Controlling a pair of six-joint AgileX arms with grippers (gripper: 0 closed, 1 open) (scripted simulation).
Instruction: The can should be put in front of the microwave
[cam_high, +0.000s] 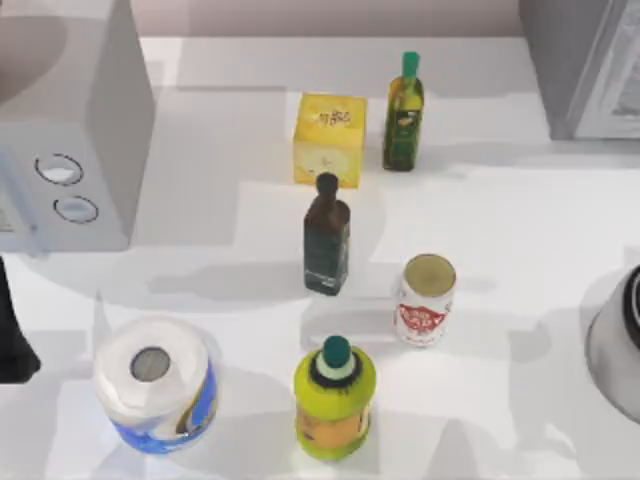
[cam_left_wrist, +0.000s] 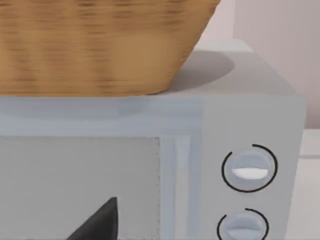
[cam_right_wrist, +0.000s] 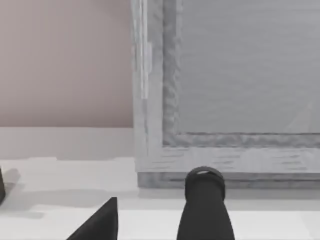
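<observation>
1. the can (cam_high: 425, 300) stands upright on the white worktop (cam_high: 520, 230), right of centre in the top view, gold lid up and red logo facing the lower edge.
2. the microwave (cam_high: 70, 130) fills the upper left of the top view, its two ringed dials (cam_high: 67, 188) facing the lower edge; the can is well apart from it.
3. a dark bottle (cam_high: 326, 235) stands just left of the can, a yellow-green bottle (cam_high: 334, 398) below it, and a paper roll (cam_high: 155, 385) at lower left.
4. a yellow box (cam_high: 329, 139) and a green bottle (cam_high: 404, 115) stand at upper centre.
5. in the left wrist view a wicker basket (cam_left_wrist: 100, 45) sits on the microwave (cam_left_wrist: 250, 115).
6. whether either arm's fingers are spread or pressed together, i cannot tell.
</observation>
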